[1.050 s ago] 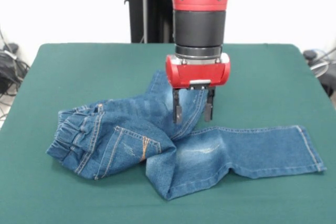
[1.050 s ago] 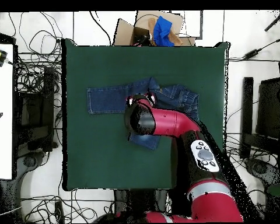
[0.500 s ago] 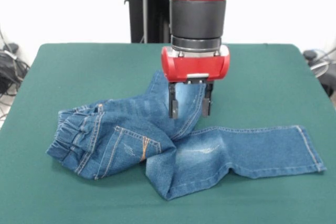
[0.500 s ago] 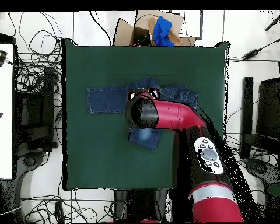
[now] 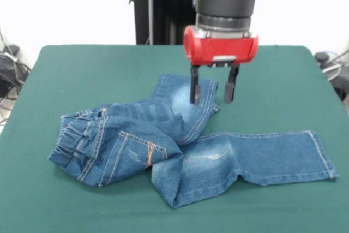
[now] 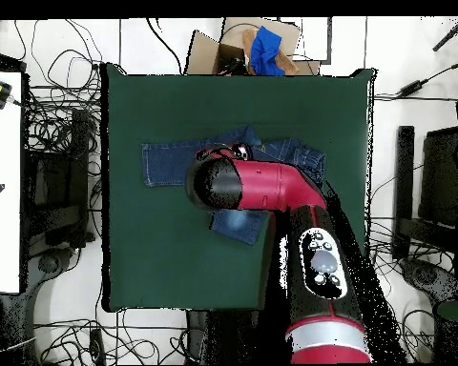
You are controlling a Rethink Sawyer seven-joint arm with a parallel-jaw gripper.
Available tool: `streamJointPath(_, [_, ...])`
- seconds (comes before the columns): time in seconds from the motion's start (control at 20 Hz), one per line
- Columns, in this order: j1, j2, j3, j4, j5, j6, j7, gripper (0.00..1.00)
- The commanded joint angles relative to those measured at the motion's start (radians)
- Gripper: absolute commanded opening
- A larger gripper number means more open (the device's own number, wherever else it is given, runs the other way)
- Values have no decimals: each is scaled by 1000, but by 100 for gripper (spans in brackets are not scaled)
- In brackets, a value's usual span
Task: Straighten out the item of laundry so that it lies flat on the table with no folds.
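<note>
My claw [image 5: 211, 92] is open, empty, mid-frame over the jeans [image 5: 180, 140]; best to pinch the folded leg's hem cleanly.

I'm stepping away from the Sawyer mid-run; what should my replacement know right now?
Gripper: open, empty, poised high over the middle of the jeans.
Small blue denim jeans: mid-table on the dark green felt table. One leg lies flat toward the front view's right; the other is bent away toward the back of the table; the elastic waistband is bunched at the left.
Done: nothing visibly flattened.
Left: unfold that leg, smooth the waist.
</note>
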Motion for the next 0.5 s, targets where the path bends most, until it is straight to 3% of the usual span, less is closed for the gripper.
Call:
streamJointPath(0.05, [31, -15, -52, -40, 38, 179, 182, 100])
streamJointPath(0.3, [22, -6, -45, -9, 25, 131, 195, 100])
streamJointPath(0.5, [50, -54, -69, -10, 22, 196, 200, 100])
